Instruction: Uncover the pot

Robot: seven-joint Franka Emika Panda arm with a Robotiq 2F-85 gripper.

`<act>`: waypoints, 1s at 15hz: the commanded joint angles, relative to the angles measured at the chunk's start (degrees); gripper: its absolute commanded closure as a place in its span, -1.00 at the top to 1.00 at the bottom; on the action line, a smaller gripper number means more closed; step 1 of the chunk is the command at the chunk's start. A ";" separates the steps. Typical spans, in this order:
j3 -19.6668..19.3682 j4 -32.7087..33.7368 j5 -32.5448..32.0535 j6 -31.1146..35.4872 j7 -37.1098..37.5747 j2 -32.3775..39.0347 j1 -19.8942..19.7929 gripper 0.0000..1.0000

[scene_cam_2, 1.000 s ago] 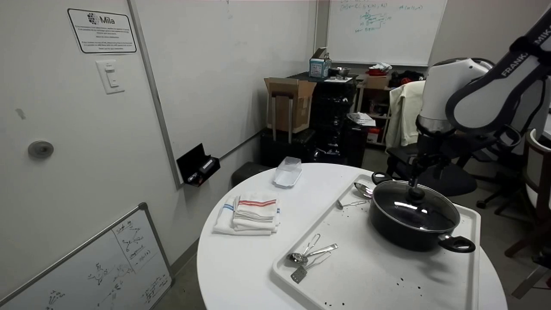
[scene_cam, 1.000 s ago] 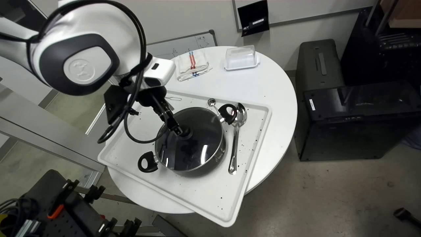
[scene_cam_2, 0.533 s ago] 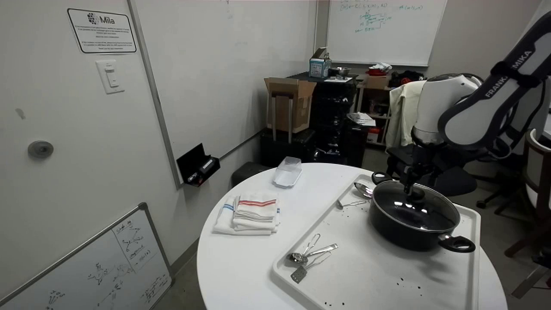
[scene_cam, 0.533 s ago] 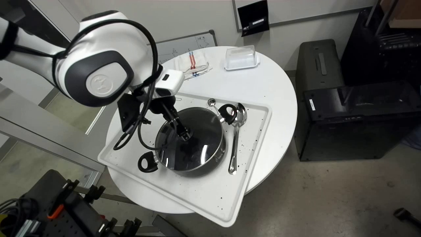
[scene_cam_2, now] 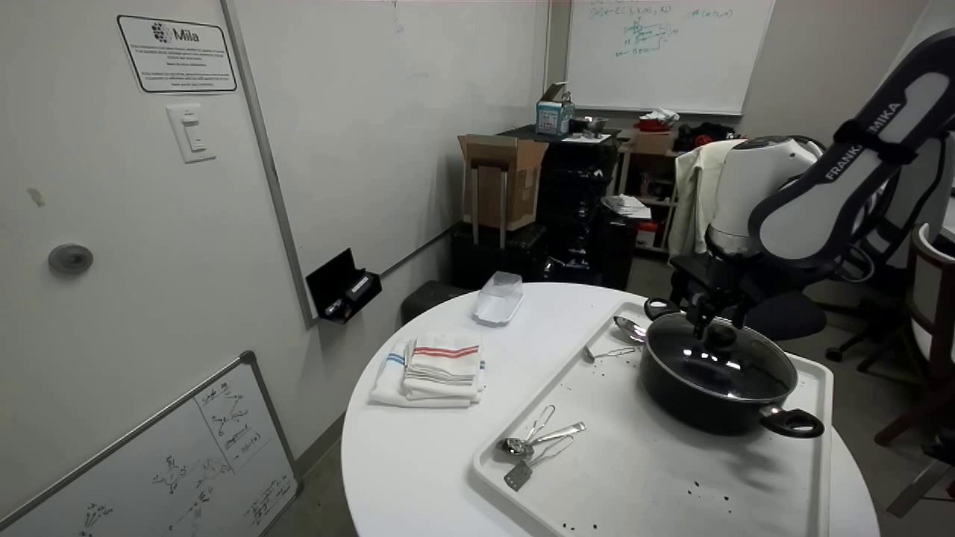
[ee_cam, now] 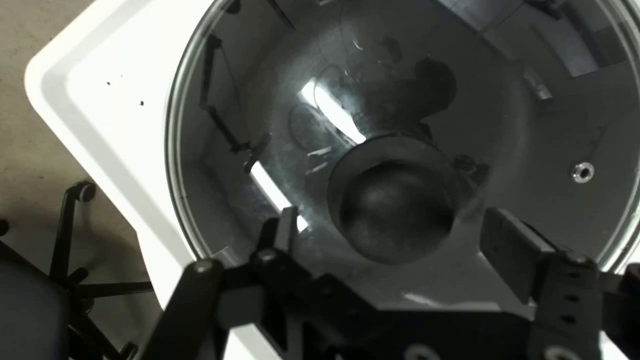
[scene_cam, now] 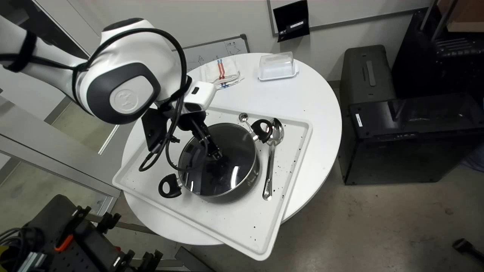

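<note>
The wide round black pot (scene_cam: 247,184) stands on the tray with its clear glass lid (scene_cam: 236,151) on it, in both exterior views (scene_cam_2: 694,406). The pot has black loop side handles with silvery mounts. The lid (ee_cam: 270,100) fills much of the wrist view. Its dark round knob (ee_cam: 397,212) lies between my fingers there and also shows in an exterior view (scene_cam_2: 721,337). My gripper (ee_cam: 395,237) is open, with one finger on each side of the knob and a gap on both sides. In an exterior view my gripper (scene_cam: 216,155) hides the knob.
The white tray (scene_cam: 242,236) lies on a round white table (scene_cam: 317,113). A large metal spoon (scene_cam: 269,162) and a small spoon (scene_cam: 244,118) lie beside the pot. Several small utensils (scene_cam_2: 530,455), folded towels (scene_cam_2: 444,373) and a clear-lidded dish (scene_cam_2: 498,300) are farther off.
My gripper has moved lower, from above the knob to around it, and has begun to close. The arm moved right in an exterior view. The pot and lid have not moved.
</note>
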 commanded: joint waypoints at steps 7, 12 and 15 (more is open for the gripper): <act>-0.68 0.45 2.29 0.89 -0.12 0.15 1.39 -0.50; -0.78 -0.97 2.31 0.05 -0.59 -2.23 1.29 -0.50; -1.16 -2.50 1.87 -0.02 -0.74 -4.61 1.59 -0.50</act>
